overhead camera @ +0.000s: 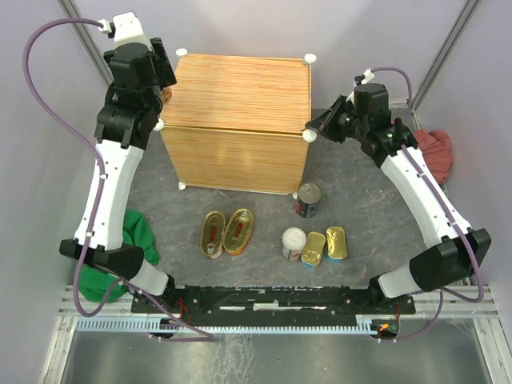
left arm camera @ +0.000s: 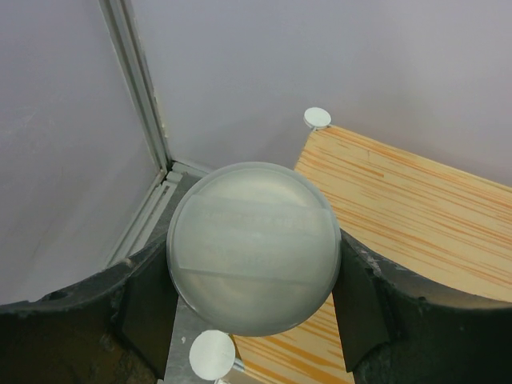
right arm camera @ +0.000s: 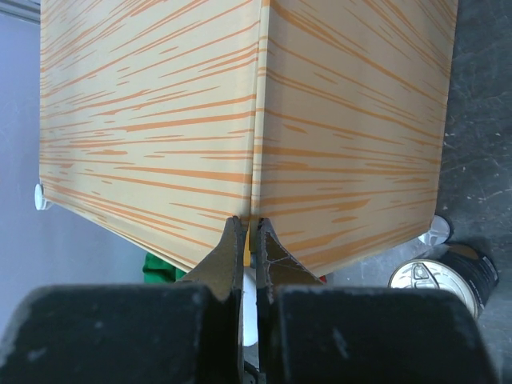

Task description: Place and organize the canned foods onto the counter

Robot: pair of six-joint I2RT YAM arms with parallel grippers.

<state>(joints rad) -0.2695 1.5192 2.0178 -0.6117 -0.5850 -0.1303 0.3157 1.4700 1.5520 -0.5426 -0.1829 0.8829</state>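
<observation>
My left gripper (left arm camera: pixel 254 308) is shut on a tall white-lidded can (left arm camera: pixel 252 244), held over the left edge of the light-wood counter (left arm camera: pixel 416 224), between two of its white corner knobs (left arm camera: pixel 317 118). In the top view that gripper (overhead camera: pixel 162 94) sits at the counter's (overhead camera: pixel 240 92) far left side. My right gripper (overhead camera: pixel 314 126) is shut with nothing in it, its tips against the counter's front right corner edge (right arm camera: pixel 258 120). On the table lie two oval gold-red tins (overhead camera: pixel 226 232), a dark round tin (overhead camera: pixel 308 200), a white-lidded can (overhead camera: pixel 294 243) and two rectangular gold-blue tins (overhead camera: pixel 325 246).
A green cloth (overhead camera: pixel 141 237) lies by the left arm and a red cloth (overhead camera: pixel 437 149) behind the right arm. The dark tin (right arm camera: pixel 440 278) stands close to the counter's front right foot. Grey walls and metal posts close in the back corners.
</observation>
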